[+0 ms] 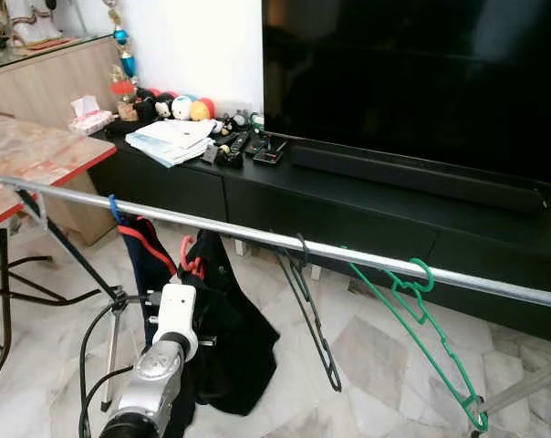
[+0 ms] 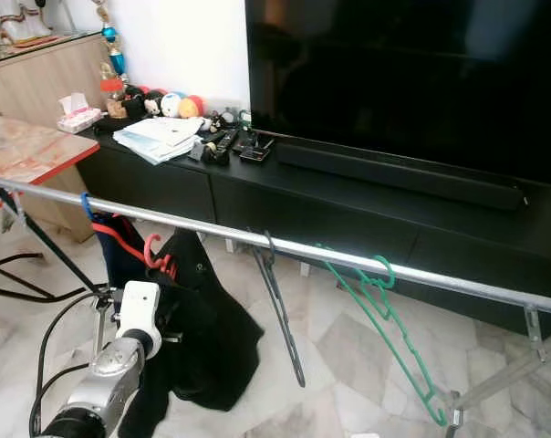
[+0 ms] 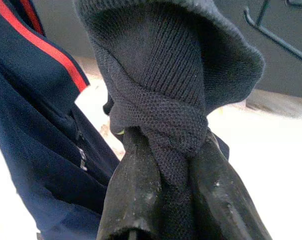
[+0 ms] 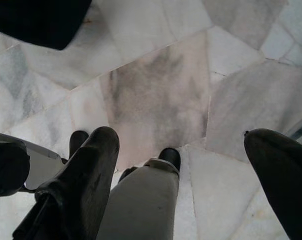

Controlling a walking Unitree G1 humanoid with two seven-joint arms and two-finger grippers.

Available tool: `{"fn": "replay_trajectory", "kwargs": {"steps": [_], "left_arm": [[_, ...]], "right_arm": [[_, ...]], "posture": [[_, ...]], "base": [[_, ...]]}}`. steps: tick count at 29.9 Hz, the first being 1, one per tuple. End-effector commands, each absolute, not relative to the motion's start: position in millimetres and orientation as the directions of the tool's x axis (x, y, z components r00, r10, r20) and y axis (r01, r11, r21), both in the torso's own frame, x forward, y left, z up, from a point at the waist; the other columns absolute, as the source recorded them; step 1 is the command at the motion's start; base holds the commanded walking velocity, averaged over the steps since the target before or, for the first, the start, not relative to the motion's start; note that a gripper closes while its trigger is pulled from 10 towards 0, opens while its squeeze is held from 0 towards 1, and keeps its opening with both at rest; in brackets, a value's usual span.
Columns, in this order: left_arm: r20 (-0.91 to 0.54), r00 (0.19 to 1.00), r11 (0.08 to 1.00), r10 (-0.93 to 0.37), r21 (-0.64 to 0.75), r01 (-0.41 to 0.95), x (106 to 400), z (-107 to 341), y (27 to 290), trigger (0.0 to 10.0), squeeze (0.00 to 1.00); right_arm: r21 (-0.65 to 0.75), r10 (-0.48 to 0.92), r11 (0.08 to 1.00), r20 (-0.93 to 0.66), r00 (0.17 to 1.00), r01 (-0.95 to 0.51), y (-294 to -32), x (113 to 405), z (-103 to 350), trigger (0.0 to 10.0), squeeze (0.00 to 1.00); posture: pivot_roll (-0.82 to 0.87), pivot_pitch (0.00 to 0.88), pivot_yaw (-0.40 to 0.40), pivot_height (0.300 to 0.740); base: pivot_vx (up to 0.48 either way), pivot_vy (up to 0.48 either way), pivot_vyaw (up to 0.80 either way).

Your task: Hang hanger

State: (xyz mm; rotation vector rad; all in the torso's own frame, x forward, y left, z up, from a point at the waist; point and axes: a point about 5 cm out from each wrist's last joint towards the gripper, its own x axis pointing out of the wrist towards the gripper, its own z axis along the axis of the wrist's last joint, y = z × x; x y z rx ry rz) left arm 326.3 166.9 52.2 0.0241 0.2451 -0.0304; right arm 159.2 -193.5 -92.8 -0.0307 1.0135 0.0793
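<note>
At nine o'clock in the head view stands the marble-topped table. The steel rail runs from there down toward four o'clock. First along it hangs a navy jacket with a red stripe on a blue hook. Just beside it, near seven o'clock, the red hanger carries the black garment, its red hook sitting just under the rail; I cannot tell whether it rests on the bar.

The left gripper is at seven o'clock below the rail, its two black fingers pinched tight on a bunched fold of that dark knit cloth.

Toward the centre an empty black hanger hangs from the rail, and at four o'clock an empty green hanger. Behind them sits the low black TV cabinet.

The right gripper hangs idle over the marble floor, fingers spread apart with nothing between them.

My judgement: the hanger is light and stiff, but the garment is soft and slack. Held by cloth alone, the load would swing and may slide off. A firmer hold would be the hanger's neck, just under the hook.
</note>
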Motion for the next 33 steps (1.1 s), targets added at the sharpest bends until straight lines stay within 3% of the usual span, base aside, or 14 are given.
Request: {"fn": "replay_trajectory", "kwargs": {"steps": [1,9,19,29,33], "left_arm": [[-0.179,0.984,0.999,-0.018,0.044,0.026,337,69,171,10.0,0.00],[-0.194,0.981,0.998,-0.011,0.056,0.022,346,75,173,10.0,0.00],[-0.254,0.962,0.985,-0.100,0.111,0.131,362,84,158,10.0,0.00],[-0.194,0.974,0.990,-0.115,0.063,0.129,351,75,151,10.0,0.00],[-0.071,0.991,0.992,-0.111,0.055,0.115,340,77,154,10.0,0.00]], "right_arm": [[0.018,0.064,0.996,-0.852,0.520,-0.092,-190,158,-94,10.0,0.00],[0.022,0.074,0.994,-0.855,0.514,-0.107,-190,158,-94,10.0,0.00],[0.020,0.077,0.993,-0.860,0.504,-0.119,-190,155,-95,10.0,0.00],[0.017,0.062,0.995,-0.863,0.501,-0.093,-191,149,-97,10.0,0.00],[0.007,0.039,0.998,-0.864,0.503,-0.066,-193,144,-99,10.0,0.00]], "posture": [[-0.09,0.000,0.052,0.740],[-0.10,0.000,0.053,0.740],[-0.12,0.000,0.056,0.740],[-0.13,0.000,0.067,0.740],[-0.12,0.000,0.075,0.740]], "base": [[0.000,0.000,0.00],[0.000,0.000,0.00],[0.000,0.000,0.00],[0.000,0.000,0.00],[0.000,0.000,0.00]]}}
